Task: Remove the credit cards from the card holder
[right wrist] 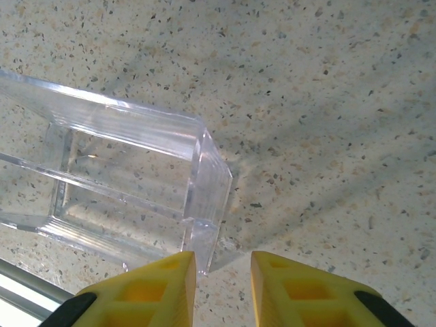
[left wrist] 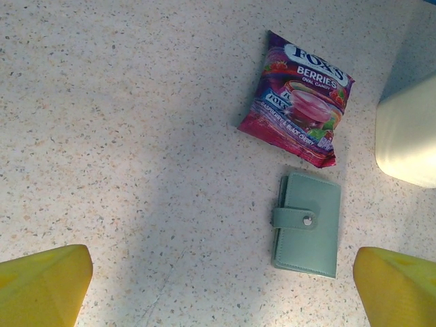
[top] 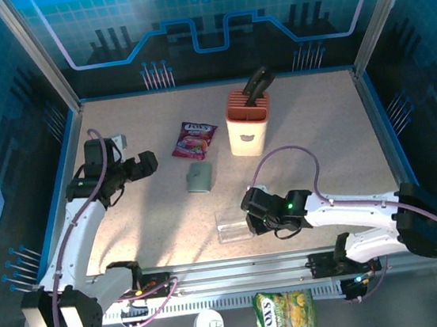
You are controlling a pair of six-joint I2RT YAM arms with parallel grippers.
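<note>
While holder (left wrist: 306, 225) lies closed mid-tabletop (top: 319, 135), bare room to its left, left gripper (left wrist: 221, 272) spread wide; right gripper (right wrist: 223, 272) narrow at box (right wrist: 122, 184) corner by front edge, can't tell if gripping.

Your card holder (left wrist: 306, 223) lies mid-table, the snack packet (left wrist: 296, 99) just behind it, the slotted block (top: 248, 122) to the packet's right. Nearer you sits the clear box (right wrist: 129, 184), the right gripper (right wrist: 223, 286) at its right end, perhaps touching it

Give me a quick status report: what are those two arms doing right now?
Left end effector open, hovering. Right end effector nearly shut at clear box, grip unclear. Card holder closed, untouched. Candy packet close beside it.
</note>
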